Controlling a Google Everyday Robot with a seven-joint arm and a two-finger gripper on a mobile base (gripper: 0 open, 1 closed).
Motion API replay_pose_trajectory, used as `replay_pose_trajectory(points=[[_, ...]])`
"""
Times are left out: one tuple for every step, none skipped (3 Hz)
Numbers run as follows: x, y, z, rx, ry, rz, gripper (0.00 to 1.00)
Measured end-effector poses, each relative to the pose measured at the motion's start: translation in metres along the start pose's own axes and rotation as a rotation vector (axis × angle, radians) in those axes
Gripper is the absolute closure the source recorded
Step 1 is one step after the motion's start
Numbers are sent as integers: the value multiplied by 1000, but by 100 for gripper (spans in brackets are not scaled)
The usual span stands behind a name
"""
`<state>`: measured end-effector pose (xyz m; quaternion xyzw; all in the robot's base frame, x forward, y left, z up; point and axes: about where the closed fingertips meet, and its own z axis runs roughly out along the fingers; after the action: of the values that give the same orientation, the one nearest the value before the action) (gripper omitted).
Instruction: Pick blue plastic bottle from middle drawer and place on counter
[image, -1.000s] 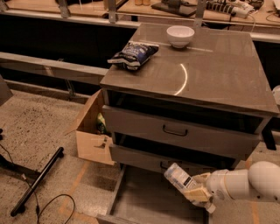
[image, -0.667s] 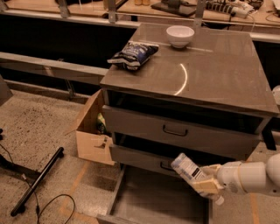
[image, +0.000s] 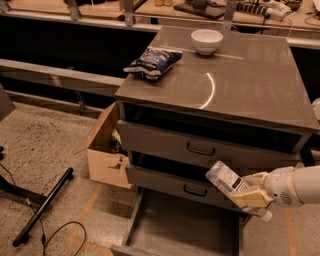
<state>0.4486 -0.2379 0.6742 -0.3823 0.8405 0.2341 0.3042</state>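
The blue plastic bottle (image: 223, 177) is a small clear bottle with a pale bluish label. It is tilted, with its white cap (image: 265, 216) pointing down to the right. My gripper (image: 246, 193) is shut on it and reaches in from the right edge. It holds the bottle in the air in front of the lower drawer front, above the open middle drawer (image: 131, 225). The drawer's grey floor is bare. The counter (image: 250, 75) is the glossy slab above, with a curved glare streak (image: 210, 91).
A dark blue snack bag (image: 152, 61) and a white bowl (image: 206, 40) sit on the counter's far part. Two closed drawer fronts with black handles (image: 200, 149) (image: 194, 190) face me. A cardboard box (image: 105, 152) stands left of the cabinet. A black bar (image: 42, 207) lies on the floor.
My gripper has lifted the bottle up out of the drawer and a little to the right. The bottle now sits level with the lower drawer front.
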Motion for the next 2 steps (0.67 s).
replay_pose_trajectory(points=[[-19, -4, -30, 26, -50, -34, 100], [-44, -4, -74, 55, -80, -84, 100]])
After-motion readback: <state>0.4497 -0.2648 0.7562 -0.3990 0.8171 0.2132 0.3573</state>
